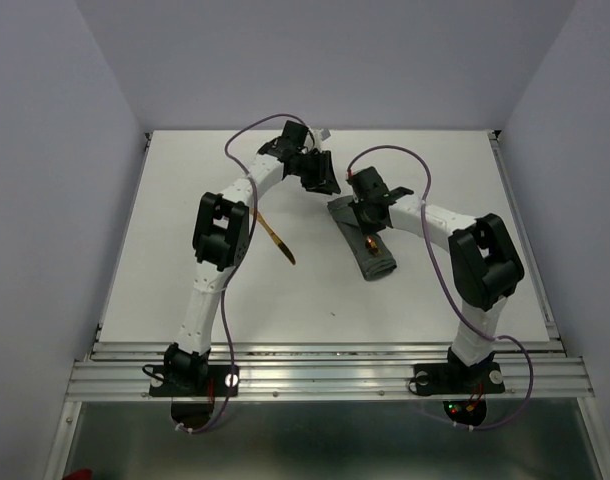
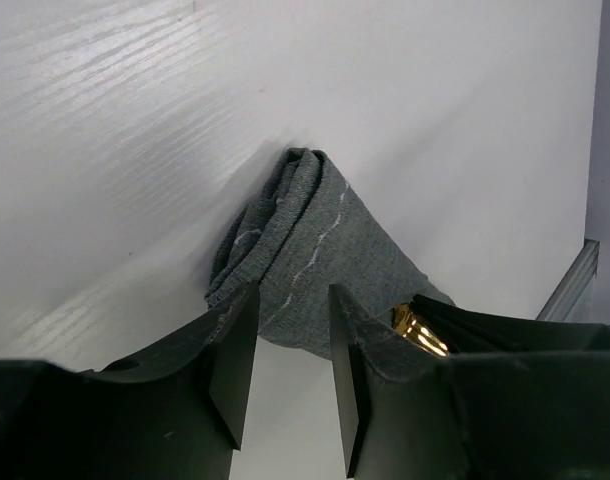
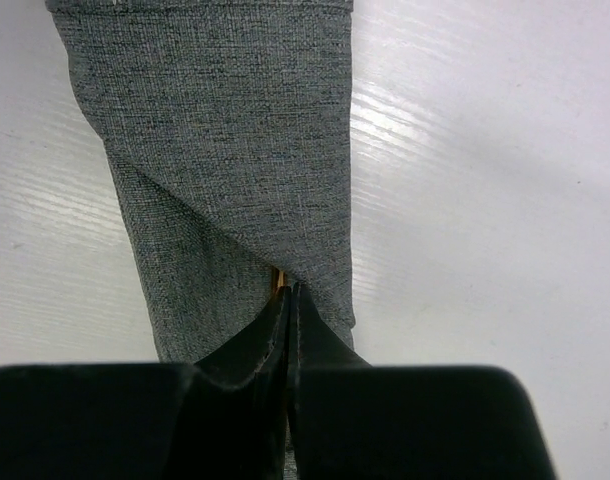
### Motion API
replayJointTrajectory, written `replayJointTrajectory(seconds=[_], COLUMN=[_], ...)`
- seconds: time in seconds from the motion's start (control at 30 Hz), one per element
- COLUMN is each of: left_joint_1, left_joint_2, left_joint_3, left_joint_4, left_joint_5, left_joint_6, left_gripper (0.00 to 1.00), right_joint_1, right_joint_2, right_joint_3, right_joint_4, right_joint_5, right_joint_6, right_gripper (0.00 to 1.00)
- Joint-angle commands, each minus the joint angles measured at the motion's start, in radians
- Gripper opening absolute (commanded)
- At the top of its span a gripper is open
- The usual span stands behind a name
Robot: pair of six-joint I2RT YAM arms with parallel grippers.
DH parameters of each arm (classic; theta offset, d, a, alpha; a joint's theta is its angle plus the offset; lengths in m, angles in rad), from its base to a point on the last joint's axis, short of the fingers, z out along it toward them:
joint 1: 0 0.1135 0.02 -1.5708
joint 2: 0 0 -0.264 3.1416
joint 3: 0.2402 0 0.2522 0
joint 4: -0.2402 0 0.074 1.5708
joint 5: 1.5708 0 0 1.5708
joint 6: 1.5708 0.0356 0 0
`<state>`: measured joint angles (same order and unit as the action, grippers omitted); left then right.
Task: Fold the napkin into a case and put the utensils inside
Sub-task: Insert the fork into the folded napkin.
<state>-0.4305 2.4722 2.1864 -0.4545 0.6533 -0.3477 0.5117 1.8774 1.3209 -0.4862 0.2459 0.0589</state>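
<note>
Cloth folded into the long grey case (image 3: 235, 150) stretches away ahead of the right gripper (image 3: 288, 300), whose fingers are pressed together with their tips down on it. A sliver of orange utensil (image 3: 278, 279) shows in the fold right at those tips. The left gripper (image 2: 293, 345) stands spread, gripping nothing, the case's bunched end just beyond its fingertips. The other utensil (image 1: 278, 240) lies on the white table (image 1: 185, 220) behind the left gripper, well apart from the case.

One folded grey case (image 1: 373, 255), two orange-brown utensils (image 1: 279, 241), two arms (image 1: 213, 262), one white table (image 1: 185, 190)
</note>
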Motion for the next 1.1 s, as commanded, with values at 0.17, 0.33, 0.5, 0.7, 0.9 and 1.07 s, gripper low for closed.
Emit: replayJointTrajectory(seconds=[0.17, 0.33, 0.5, 0.7, 0.9, 1.07], left_joint_1=[0.001, -0.008, -0.042, -0.057, -0.054, -0.056], left_joint_2=[-0.116, -0.128, -0.147, -0.11, -0.07, -0.064], left_joint_3=[0.001, -0.043, -0.152, -0.171, -0.162, -0.168], left_joint_4=[-0.036, -0.017, 0.079, 0.085, 0.051, 0.048], left_joint_5=[0.034, 0.065, 0.135, 0.117, 0.077, 0.072], left_joint_6=[0.038, 0.024, -0.028, -0.036, -0.02, -0.016], left_gripper=[0.45, 0.45, 0.44, 0.43, 0.41, 0.41], right_joint_1=[-0.006, -0.006, -0.006, -0.006, -0.006, -0.006], right_joint_2=[-0.04, -0.052, -0.063, -0.101, -0.083, -0.063], right_joint_3=[0.001, 0.008, -0.028, -0.095, -0.092, -0.081], right_joint_4=[0.008, -0.002, 0.027, 0.106, 0.106, 0.11], right_joint_5=[0.043, 0.004, 0.006, -0.004, 0.007, 0.01], right_joint_6=[-0.047, 0.033, 0.123, 0.193, 0.183, 0.171], right_gripper=[0.01, 0.18, 0.22, 0.4, 0.4, 0.36])
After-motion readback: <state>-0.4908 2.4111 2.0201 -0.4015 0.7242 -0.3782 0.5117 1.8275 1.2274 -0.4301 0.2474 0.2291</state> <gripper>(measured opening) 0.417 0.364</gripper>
